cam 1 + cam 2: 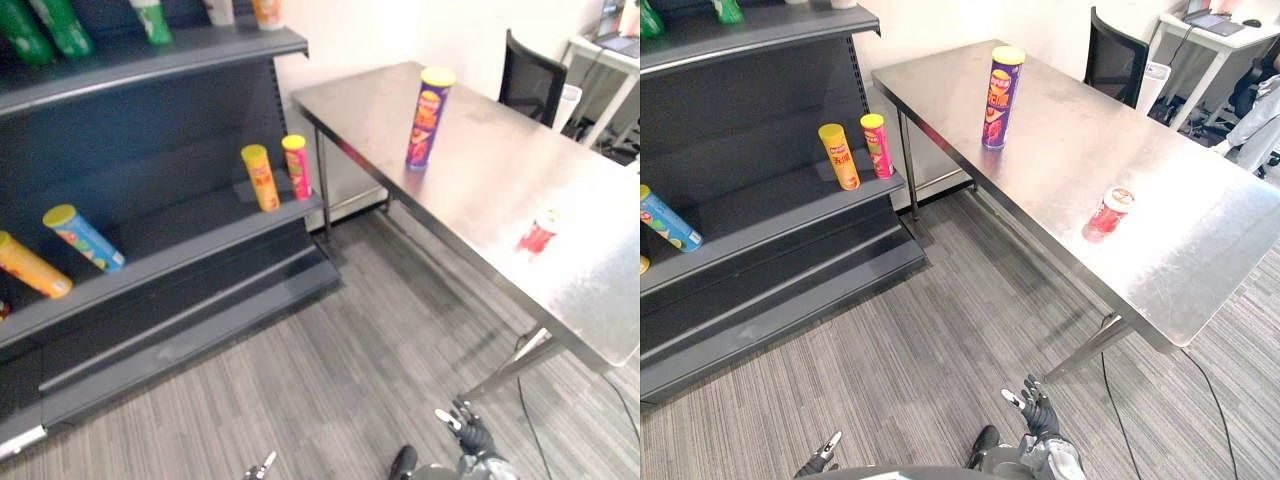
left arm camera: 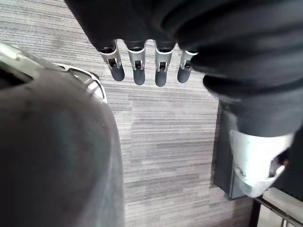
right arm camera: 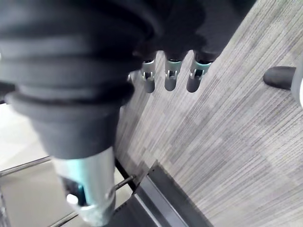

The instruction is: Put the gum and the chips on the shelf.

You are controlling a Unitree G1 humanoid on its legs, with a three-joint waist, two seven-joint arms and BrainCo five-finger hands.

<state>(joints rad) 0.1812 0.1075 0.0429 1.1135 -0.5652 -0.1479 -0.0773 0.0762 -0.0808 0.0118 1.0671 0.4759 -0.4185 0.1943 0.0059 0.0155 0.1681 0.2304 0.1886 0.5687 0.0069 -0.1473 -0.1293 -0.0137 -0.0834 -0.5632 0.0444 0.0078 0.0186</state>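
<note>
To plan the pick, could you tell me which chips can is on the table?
The purple can, upright on the steel table; the yellow can, the pink can and the blue can are on the shelf.

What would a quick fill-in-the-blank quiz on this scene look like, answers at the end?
The tall chips can is mostly ____ with a yellow lid.
The red gum tub sits on the ____, not on the shelf.
Beside the yellow can on that shelf stands a ____ can.
The left hand and the right hand hold ____.
Missing words: purple, table, pink, nothing.
</note>
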